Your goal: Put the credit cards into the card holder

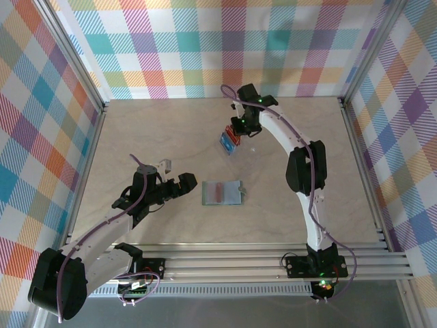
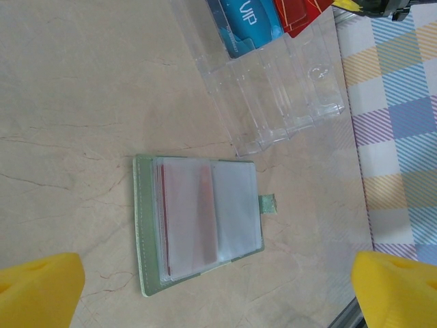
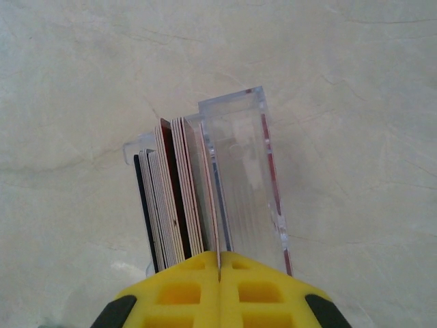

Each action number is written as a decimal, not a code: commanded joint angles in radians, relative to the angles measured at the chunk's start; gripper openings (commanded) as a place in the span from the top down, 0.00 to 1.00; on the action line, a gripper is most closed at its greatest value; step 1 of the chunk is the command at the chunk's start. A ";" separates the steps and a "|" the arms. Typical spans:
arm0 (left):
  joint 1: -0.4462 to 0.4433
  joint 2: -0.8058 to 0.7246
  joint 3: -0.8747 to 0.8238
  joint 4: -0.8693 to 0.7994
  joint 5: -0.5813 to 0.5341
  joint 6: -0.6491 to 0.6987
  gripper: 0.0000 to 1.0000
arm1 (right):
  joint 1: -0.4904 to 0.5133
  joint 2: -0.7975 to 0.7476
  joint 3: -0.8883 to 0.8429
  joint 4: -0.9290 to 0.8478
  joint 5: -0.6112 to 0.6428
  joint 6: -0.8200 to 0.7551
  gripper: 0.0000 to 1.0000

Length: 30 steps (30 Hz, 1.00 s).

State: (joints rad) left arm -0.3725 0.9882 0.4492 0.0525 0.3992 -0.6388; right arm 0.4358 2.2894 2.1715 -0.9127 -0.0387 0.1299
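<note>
Yellow fingertips (image 3: 184, 287) of the right gripper (image 3: 218, 263) filled the bottom of the right wrist view, jaws pressed together, and the edge of one card (image 3: 214, 225) ran straight into the seam between them, so they looked clamped on it. That card stood on edge among the other cards (image 3: 167, 198), packed upright in a clear tray (image 3: 242, 171) on the pale marbled surface (image 1: 136, 137). From above, the right gripper (image 1: 236, 130) sat over the tray (image 1: 229, 141) toward the far side, and the wallet (image 1: 222, 193) lay well apart from it, nearer the arm bases. Over on the left wrist view, the left gripper (image 2: 215, 297) had its jaws wide apart, one yellow pad (image 2: 34, 290) low at each side. Between them the wallet (image 2: 198, 219) lay open and flat, clear sleeves up, something red showing through one sleeve, its small tab pointing toward the checked wall. From above, the left gripper (image 1: 187, 183) hovered just beside the wallet's left edge.
</note>
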 commanded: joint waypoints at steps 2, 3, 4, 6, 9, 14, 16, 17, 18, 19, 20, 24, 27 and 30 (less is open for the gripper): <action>-0.006 0.001 0.003 -0.007 -0.008 0.003 0.00 | -0.006 -0.068 -0.086 0.042 0.131 0.069 1.00; -0.006 0.002 0.003 -0.008 -0.008 0.003 0.00 | -0.006 -0.081 -0.107 0.055 0.148 0.080 1.00; -0.006 0.002 0.004 -0.008 -0.008 0.002 0.00 | -0.006 -0.092 -0.130 0.066 0.161 0.090 1.00; -0.006 0.002 0.003 -0.007 -0.008 0.002 0.00 | -0.007 -0.110 -0.159 0.081 0.181 0.108 1.00; -0.006 0.004 0.004 -0.007 -0.008 0.003 0.00 | -0.006 -0.136 -0.207 0.104 0.222 0.133 1.00; -0.008 0.004 0.005 -0.008 -0.007 0.002 0.00 | -0.006 -0.181 -0.287 0.155 0.249 0.179 1.00; -0.006 0.004 0.005 -0.008 -0.009 0.003 0.00 | -0.003 -0.194 -0.314 0.176 0.231 0.192 1.00; -0.006 0.006 0.005 -0.009 -0.009 0.002 0.00 | -0.002 -0.200 -0.324 0.182 0.216 0.197 1.00; -0.006 0.006 0.005 -0.010 -0.009 0.003 0.00 | -0.002 -0.206 -0.332 0.192 0.195 0.201 1.00; -0.006 0.007 0.006 -0.010 -0.009 0.005 0.00 | 0.001 -0.213 -0.341 0.197 0.183 0.207 1.00; -0.006 0.007 0.006 -0.010 -0.009 0.005 0.00 | 0.005 -0.218 -0.346 0.198 0.183 0.210 1.00; -0.006 0.007 0.006 -0.012 -0.009 0.004 0.00 | 0.024 -0.239 -0.362 0.211 0.242 0.217 0.98; -0.006 0.006 0.006 -0.013 -0.008 0.004 0.00 | 0.030 -0.231 -0.352 0.200 0.274 0.223 0.97; -0.006 0.004 0.006 -0.012 -0.008 0.005 0.00 | 0.039 -0.228 -0.352 0.198 0.296 0.229 0.96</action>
State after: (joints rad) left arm -0.3725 0.9928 0.4492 0.0521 0.3992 -0.6388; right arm 0.4656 2.0823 1.8267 -0.6918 0.2070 0.3359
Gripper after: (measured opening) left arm 0.999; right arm 0.054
